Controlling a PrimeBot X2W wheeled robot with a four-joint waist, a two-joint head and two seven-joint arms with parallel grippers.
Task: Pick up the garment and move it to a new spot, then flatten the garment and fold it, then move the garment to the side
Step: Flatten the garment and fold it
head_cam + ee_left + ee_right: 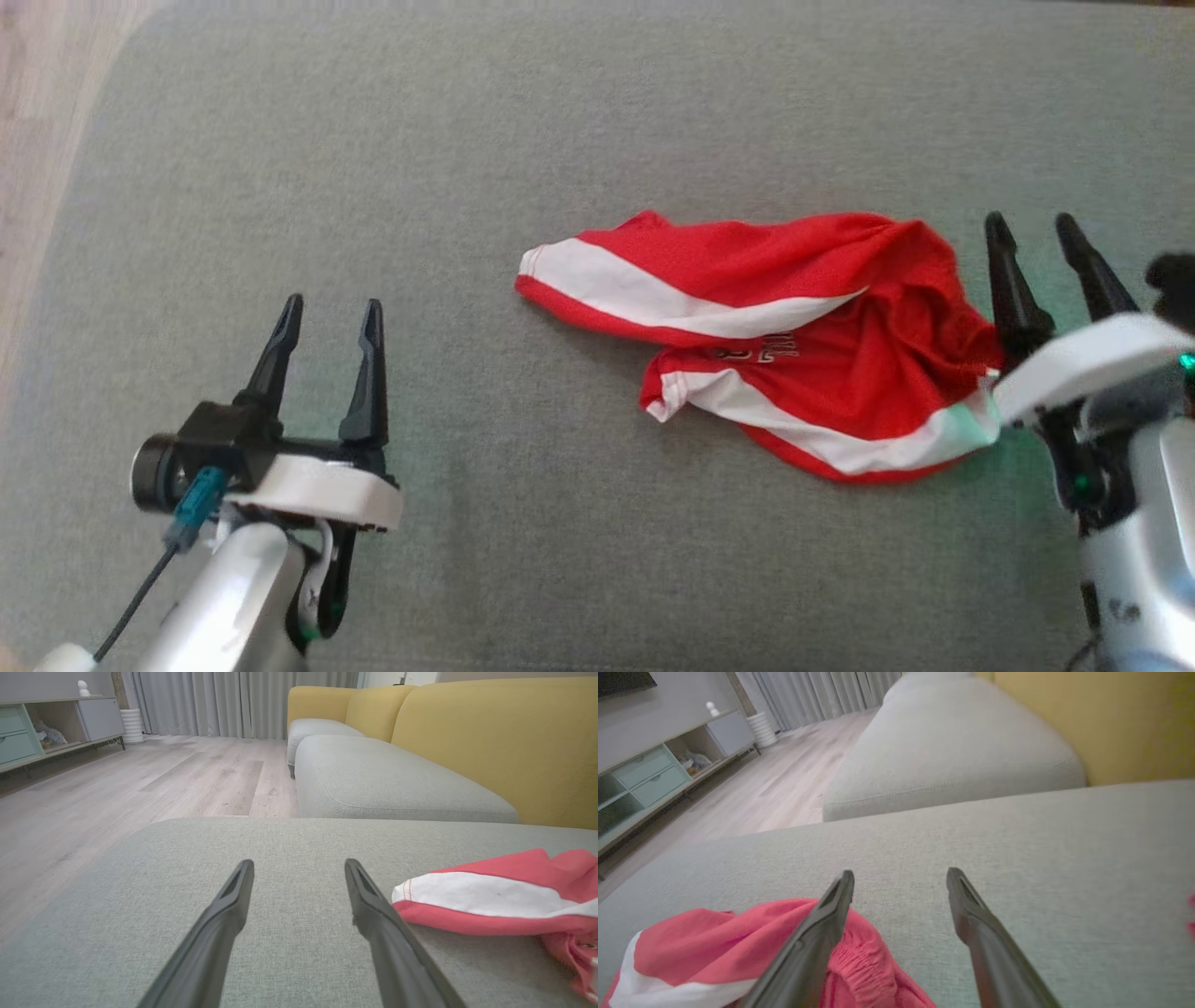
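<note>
- While scanning down from the head view, noted a crumpled red mesh garment [794, 317] with broad white bands, lying on a wide grey woven-fabric cushion [560, 121], right of centre.
- Logged the garment as bunched and partly doubled over itself, with one white-banded end reaching left and the gathered red end pointing right.
- Made out dark lettering near the middle fold, too small to read.
- Recorded the left gripper [333, 303] at lower left, its two dark fingers spread apart, with nothing between them but cushion.
- Placed the left gripper apart from the garment, with bare cushion between.
- Saw, in the left wrist view, the white-banded hem past its right-hand finger, off to the side.
- Recorded the right gripper [1029, 220] near the right edge, fingers likewise parted, holding nothing.
- Found the right gripper close against the garment's gathered end.
- Saw, in the right wrist view, one finger crossing in front of the ruffled red edge and the other over bare cushion.
- Could not tell whether that finger touched the cloth.
- Noted a green glow on the cushion beside the right wrist.
- Noted, beyond the cushion in the left wrist view:
  - a second grey seat cushion [373, 774]
  - a mustard-yellow sofa back [490, 732]
  - a pale wood-plank floor [140, 779]
  - long grey curtains [224, 700]
  - a low cabinet with pale green drawers [18, 732]
</note>
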